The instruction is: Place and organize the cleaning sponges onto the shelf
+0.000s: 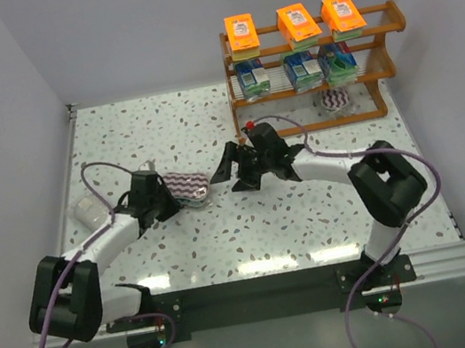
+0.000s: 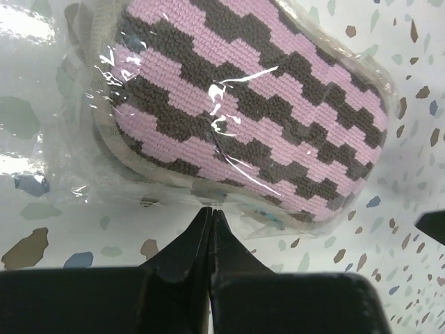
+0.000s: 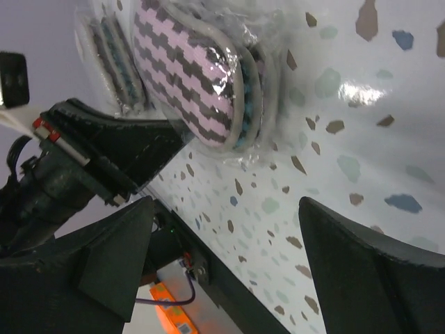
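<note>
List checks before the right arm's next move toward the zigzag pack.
1. Left gripper shut beside zigzag pack at the bag edge: ok.
2. Right gripper jaws open wide: ok.
3. Pack between right jaws: not ok, it lies ahead of them.
4. Pack lifted off table: cannot tell.
5. Free room on shelf bottom tier beside shelved zigzag pack: ok.

The left claw (image 2: 210, 216) blocks the zigzag pack's (image 2: 250, 104) left side; its right side faces bare table (image 1: 312, 214).
</note>
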